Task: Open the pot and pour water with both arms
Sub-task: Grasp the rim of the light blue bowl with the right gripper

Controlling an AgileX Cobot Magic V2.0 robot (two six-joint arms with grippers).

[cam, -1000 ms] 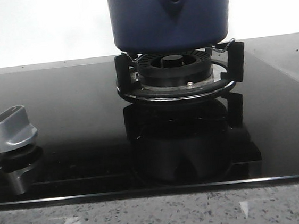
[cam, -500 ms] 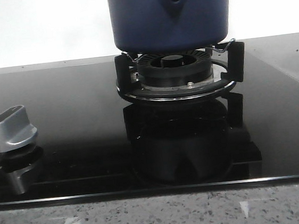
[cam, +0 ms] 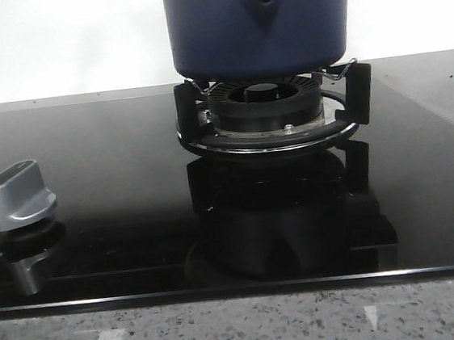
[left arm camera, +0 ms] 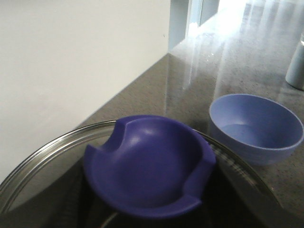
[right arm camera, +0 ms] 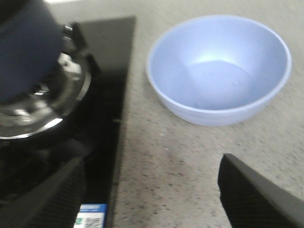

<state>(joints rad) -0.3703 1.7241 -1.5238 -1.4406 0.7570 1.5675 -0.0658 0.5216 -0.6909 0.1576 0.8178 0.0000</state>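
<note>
Blue pot was kept on the burner while the right gripper was held open near the bowl, ready for pouring; the left gripper's state could not be told.

A speckled grey stone counter carries everything here, its near edge running along the front. Set into it, a glossy black glass hob, mirror-bright. On the hob sits the black burner ring with its pan supports, and the pot is over it, hob's glass reflecting both. Off to the left on the glass, a silver knob. Beside the hob's edge, on bare stone, stands a pale blue bowl, upright, apart from the glass. A small blue-and-white sticker sits at the hob's corner.
</note>
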